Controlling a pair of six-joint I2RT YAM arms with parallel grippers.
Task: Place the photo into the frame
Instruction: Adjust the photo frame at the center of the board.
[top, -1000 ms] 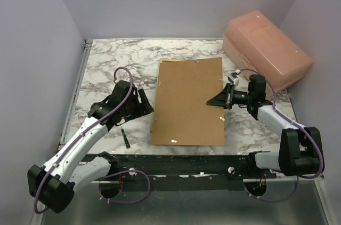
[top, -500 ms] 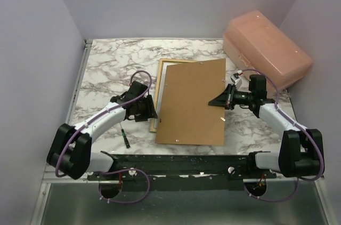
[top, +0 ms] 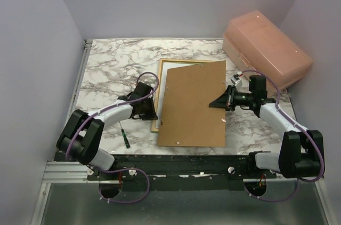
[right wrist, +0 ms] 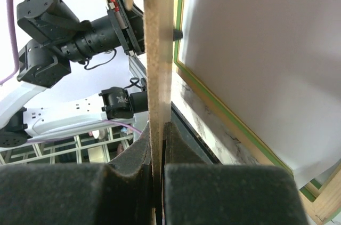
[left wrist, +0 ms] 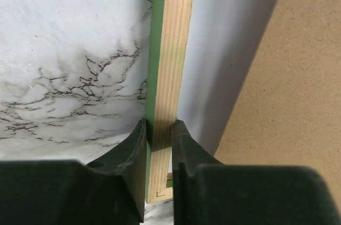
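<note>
1. The frame (left wrist: 171, 49) lies flat on the marble table (top: 109, 70), pale wood side up; its green face shows only as thin edges along several rails
2. The photo (top: 166, 78) lies white side up inside the frame's rails; only a strip along the left and top is uncovered
3. The brown backing board (top: 192, 105) covers the rest; it is turned slightly out of line with the frame, leaving the left rail and most of the top rail bare
4. The left gripper (top: 151, 112) sits at the lower part of the left rail; in the left wrist view its two fingers (left wrist: 130, 150) are closing on the rail from either side
5. The right gripper (top: 220, 99) is at the board's right edge; in the right wrist view its pads are pressed together on the board, which is seen edge-on; a gap shows there between the board and the frame
6. A pink lidded box (top: 266, 49) stands at the far right corner, close to the frame; a thin dark tool (top: 124, 138) lies on the table near the left arm
</note>
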